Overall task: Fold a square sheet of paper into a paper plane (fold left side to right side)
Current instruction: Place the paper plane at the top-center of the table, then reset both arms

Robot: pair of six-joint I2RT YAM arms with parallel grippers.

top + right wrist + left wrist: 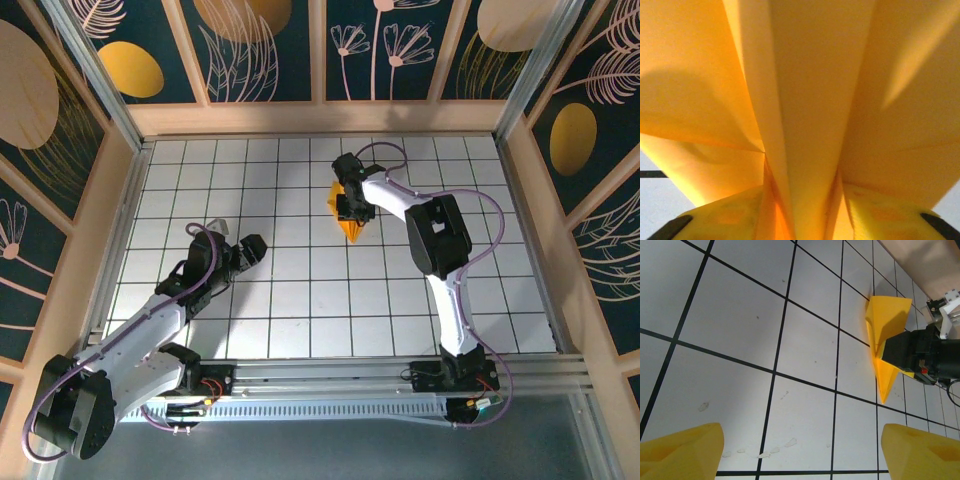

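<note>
Right gripper point(802, 215) straddling the folded paper plane point(352, 232); left gripper point(800, 434) hanging wide open and empty.

The plane's centre fold is running down between the right gripper's yellow fingers point(725, 217), wings fanning out to either side; whether the jaws are pinching it or standing just off it I cannot tell. Its long axis is lying far-to-near, nose pointing at the arm bases. The left gripper is waiting well apart, to the plane's left. Everything is sitting on the white gridded table point(300, 300), with dark floral panels point(270, 50) enclosing it.
</note>
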